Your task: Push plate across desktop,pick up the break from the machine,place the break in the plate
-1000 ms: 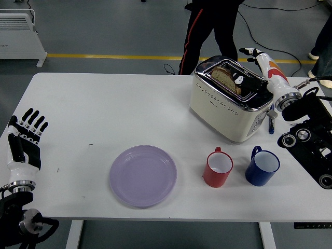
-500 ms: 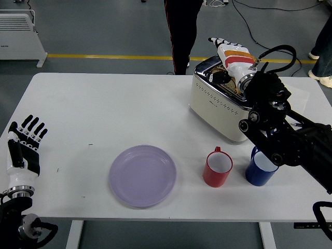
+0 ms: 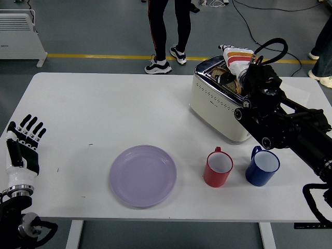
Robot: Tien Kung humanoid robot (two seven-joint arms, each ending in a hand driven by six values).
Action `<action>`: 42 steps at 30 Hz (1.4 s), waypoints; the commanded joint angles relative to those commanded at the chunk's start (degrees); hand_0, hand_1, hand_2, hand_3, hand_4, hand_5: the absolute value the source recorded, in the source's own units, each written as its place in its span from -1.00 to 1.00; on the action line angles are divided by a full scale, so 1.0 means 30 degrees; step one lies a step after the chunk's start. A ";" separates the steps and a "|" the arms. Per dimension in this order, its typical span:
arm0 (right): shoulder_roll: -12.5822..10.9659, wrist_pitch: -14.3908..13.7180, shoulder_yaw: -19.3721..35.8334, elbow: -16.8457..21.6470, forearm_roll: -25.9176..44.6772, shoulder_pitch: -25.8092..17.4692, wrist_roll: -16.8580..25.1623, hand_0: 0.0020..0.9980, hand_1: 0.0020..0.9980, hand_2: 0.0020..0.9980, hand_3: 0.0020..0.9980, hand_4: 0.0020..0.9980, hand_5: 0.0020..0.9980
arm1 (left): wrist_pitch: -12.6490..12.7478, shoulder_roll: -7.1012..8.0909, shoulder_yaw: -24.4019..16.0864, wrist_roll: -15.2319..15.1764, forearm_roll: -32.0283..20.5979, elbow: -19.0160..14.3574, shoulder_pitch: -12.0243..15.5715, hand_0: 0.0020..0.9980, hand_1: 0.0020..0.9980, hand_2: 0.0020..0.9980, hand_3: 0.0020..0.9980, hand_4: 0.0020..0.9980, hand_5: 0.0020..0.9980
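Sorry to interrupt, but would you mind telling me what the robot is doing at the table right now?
The right hand is reaching down into the top of the toaster, where the bread sits in the slot; its grip is hidden. The purple plate lies empty near the table's front edge, with a red mug and a blue mug beside it. The left hand rests open at the table's left edge.

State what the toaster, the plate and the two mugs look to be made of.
Toaster: cream painted metal body, shiny chrome top, judging by the reflections. Plate: matte lilac, probably plastic or melamine. Red mug and blue mug: glossy with white insides, likely enamel or glazed ceramic.
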 joint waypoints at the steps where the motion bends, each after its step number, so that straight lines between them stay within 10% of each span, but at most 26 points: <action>1: 0.0000 0.0090 -0.0052 -0.0189 0.0032 0.0082 -0.0035 0.54 0.55 0.55 0.69 0.49 -0.46 | -0.0002 0.0000 -0.0005 0.0002 -0.0004 0.0019 -0.0001 0.56 0.57 0.63 0.51 0.13 1.00; 18: 0.0000 -0.0201 -0.1755 -0.0450 0.1527 0.0441 0.1238 -0.21 -0.03 -0.04 0.21 0.21 -0.66 | -0.0029 0.0000 -0.0152 0.0008 -0.0043 0.0345 0.0005 0.56 0.57 0.63 0.50 0.12 1.00; 42: 0.0000 -0.0003 -0.2838 -0.0514 0.1761 0.0794 0.0828 -0.53 -0.27 -0.16 -0.04 -0.05 -0.78 | -0.0081 0.0000 -0.0229 0.0026 -0.0040 0.0397 0.0021 0.56 0.56 0.63 0.50 0.11 1.00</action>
